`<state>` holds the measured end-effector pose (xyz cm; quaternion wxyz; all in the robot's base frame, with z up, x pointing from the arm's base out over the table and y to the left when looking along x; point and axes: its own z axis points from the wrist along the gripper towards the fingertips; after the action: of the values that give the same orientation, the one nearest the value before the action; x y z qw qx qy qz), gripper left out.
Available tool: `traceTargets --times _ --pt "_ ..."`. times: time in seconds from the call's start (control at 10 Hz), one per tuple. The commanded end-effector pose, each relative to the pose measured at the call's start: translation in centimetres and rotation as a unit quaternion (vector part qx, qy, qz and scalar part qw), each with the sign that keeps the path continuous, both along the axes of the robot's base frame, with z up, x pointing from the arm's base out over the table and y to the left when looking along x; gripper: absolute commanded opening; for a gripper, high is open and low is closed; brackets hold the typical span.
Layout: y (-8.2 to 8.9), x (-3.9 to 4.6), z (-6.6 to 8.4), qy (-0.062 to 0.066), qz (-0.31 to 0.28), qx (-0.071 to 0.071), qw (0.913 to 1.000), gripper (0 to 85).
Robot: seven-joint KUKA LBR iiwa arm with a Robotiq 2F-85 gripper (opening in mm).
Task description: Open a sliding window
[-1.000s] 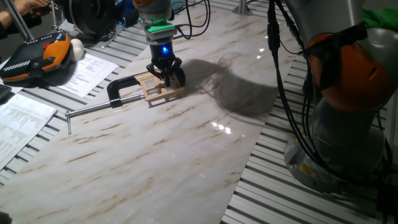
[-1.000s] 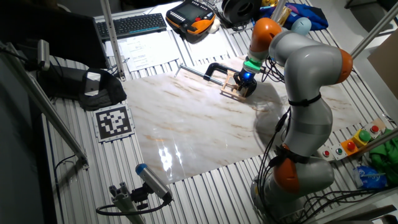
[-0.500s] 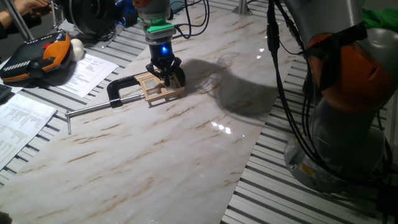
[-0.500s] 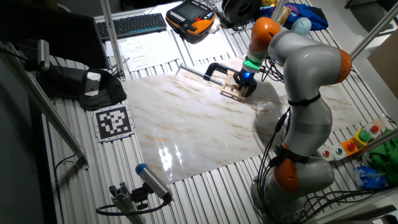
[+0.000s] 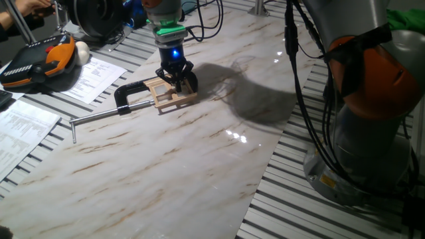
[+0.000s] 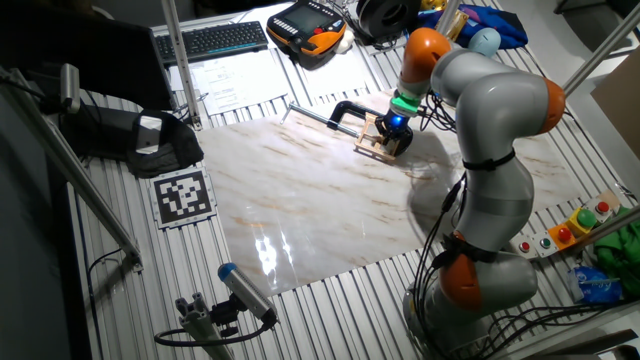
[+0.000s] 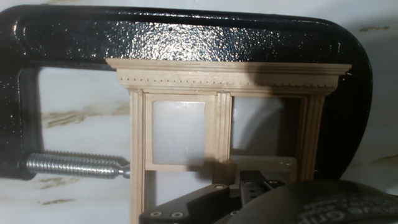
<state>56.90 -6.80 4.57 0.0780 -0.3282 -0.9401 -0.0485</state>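
Note:
The sliding window (image 5: pixel 169 95) is a small pale-wood frame lying on the marble board, held in a black C-clamp (image 5: pixel 126 93). It also shows in the other fixed view (image 6: pixel 376 141). In the hand view the window (image 7: pixel 230 78) fills the middle, with a frosted pane on the left and a clear opening on the right; the clamp (image 7: pixel 186 37) arches around it. My gripper (image 5: pixel 177 83) stands down on the window's right part with its two black fingers closed together. In the hand view its fingertips meet the lower rail of the sash.
The clamp's steel bar (image 5: pixel 93 117) runs left across the marble board (image 5: pixel 166 153). An orange teach pendant (image 5: pixel 40 60) and papers (image 5: pixel 93 73) lie at the back left. A keyboard (image 6: pixel 225 38) and a marker tag (image 6: pixel 183 195) sit beside the board. The arm's base (image 5: pixel 372 133) stands at the right.

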Motion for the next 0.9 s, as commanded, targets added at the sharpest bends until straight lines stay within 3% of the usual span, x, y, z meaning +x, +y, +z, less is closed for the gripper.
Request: traceTargets --times 0.0,0.8 --pt "-0.04 0.04 0.04 0.0 0.001 -0.001 1.0 0.0" --pt "-0.36 0.75 0.19 0.001 0.008 -0.006 1.0 0.0"
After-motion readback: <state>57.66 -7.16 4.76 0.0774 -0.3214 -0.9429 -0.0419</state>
